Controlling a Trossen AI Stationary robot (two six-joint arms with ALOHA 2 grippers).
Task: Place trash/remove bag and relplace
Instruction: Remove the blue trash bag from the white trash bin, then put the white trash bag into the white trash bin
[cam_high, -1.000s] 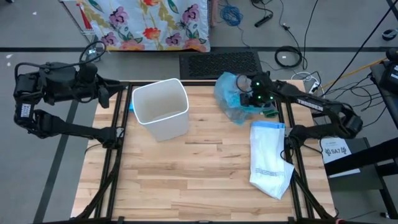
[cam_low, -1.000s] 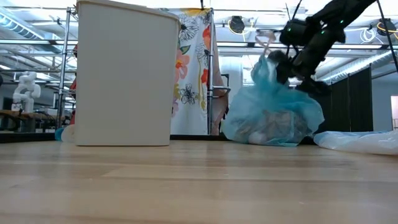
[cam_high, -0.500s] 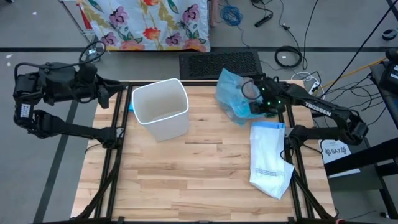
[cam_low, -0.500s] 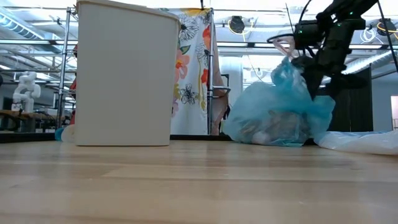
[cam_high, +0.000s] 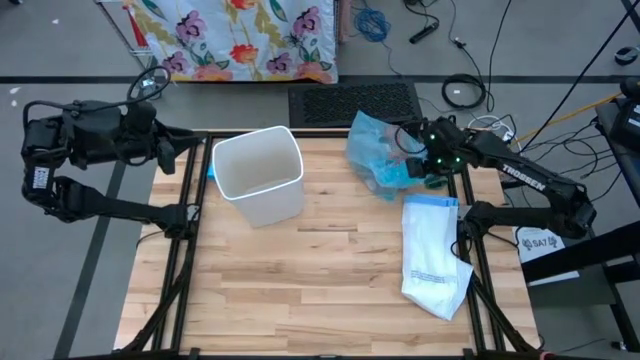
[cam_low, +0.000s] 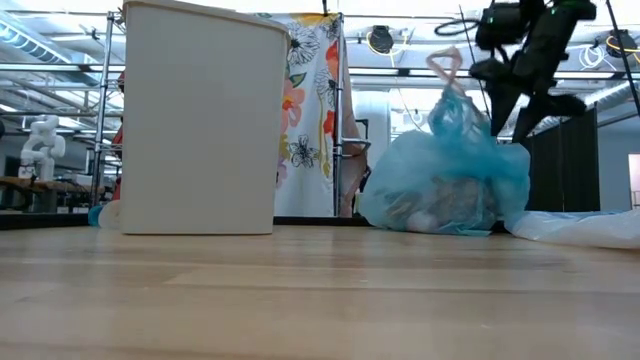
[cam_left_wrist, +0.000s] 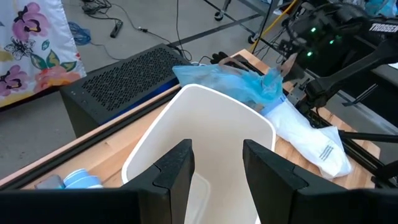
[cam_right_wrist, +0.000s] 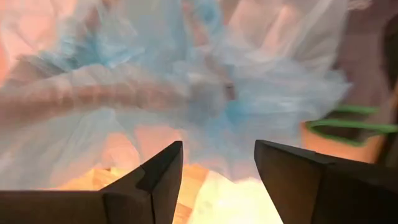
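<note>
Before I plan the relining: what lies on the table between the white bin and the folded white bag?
Only bare wood, as the high view shows, between the white bin and the folded white bag; the blue bag sits farther back.

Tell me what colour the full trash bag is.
Translucent light blue; the bag shows best in the low view.

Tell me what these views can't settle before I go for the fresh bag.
- Bin floor: high view shows only the walls; left wrist view has the left tool's fingers in front.
- Blue bag's contents: low view shows vague lumps through crinkled plastic.
- Right tool against the bag's neck: touching or apart, unclear in the low view; right wrist view is blurred.
- White bag: low view's right edge cuts it off.
</note>
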